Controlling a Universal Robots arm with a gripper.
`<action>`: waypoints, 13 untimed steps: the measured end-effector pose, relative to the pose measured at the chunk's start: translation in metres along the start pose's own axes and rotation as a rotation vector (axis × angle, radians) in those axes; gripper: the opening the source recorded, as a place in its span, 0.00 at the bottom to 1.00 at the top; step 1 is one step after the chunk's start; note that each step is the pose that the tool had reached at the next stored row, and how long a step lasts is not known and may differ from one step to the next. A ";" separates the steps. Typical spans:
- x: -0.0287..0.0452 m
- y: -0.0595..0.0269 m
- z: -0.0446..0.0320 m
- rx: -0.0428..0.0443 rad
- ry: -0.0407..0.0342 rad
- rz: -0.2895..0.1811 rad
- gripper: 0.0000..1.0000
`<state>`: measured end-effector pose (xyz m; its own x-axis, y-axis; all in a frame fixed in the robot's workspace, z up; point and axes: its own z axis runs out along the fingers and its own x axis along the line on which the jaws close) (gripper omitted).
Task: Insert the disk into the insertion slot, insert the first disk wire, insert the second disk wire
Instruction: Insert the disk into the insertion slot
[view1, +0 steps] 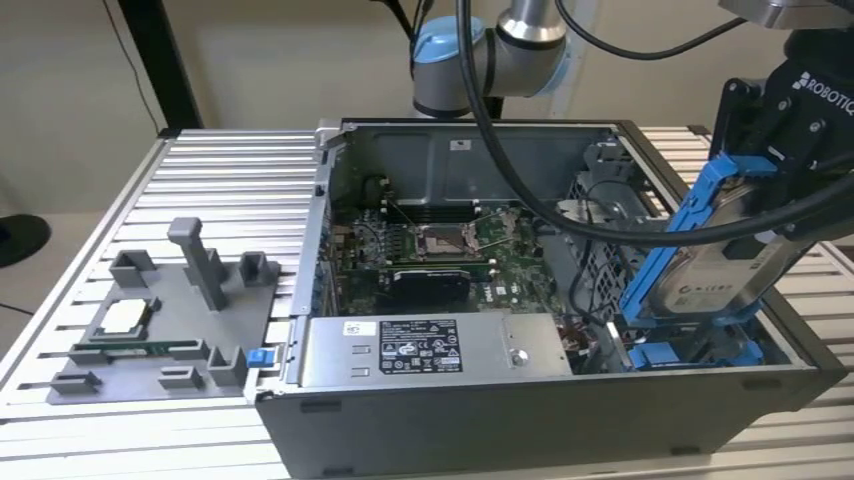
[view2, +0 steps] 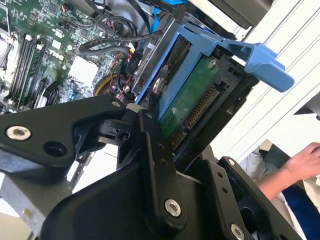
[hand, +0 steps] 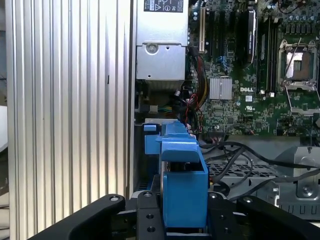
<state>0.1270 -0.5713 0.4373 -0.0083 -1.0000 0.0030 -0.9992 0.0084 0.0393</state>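
Note:
In the exterior view my gripper (view1: 770, 180) hangs over the right end of the open computer case (view1: 534, 420), shut on the disk (view1: 721, 275). The disk is a silver drive with a white label in a bright blue carrier. It is tilted, with its lower end just above the blue rails of the insertion slot (view1: 694, 350). The second wrist view shows the disk's green circuit board and connector (view2: 192, 97) between my black fingers (view2: 150, 150). The first wrist view shows the carrier (hand: 182, 175) edge-on above the slot's blue latch (hand: 150, 139).
A grey power supply box with a sticker (view1: 414, 350) lies beside the slot, and the motherboard (view1: 441, 250) is behind it. Black cables (view1: 534, 190) run across the case interior. A grey fixture tray (view1: 160, 320) sits on the slatted table at the exterior view's left. A person's hand (view2: 305, 160) is nearby.

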 end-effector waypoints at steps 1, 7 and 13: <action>0.0000 0.0000 0.0006 0.0000 0.0002 0.000 0.00; 0.0012 -0.0012 0.0055 0.0000 -0.0002 0.000 0.00; 0.0015 -0.0051 0.0137 0.0000 -0.0018 0.000 0.00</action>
<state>0.1316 -0.5729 0.4234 -0.0083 -1.0000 0.0011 -0.9992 0.0083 0.0393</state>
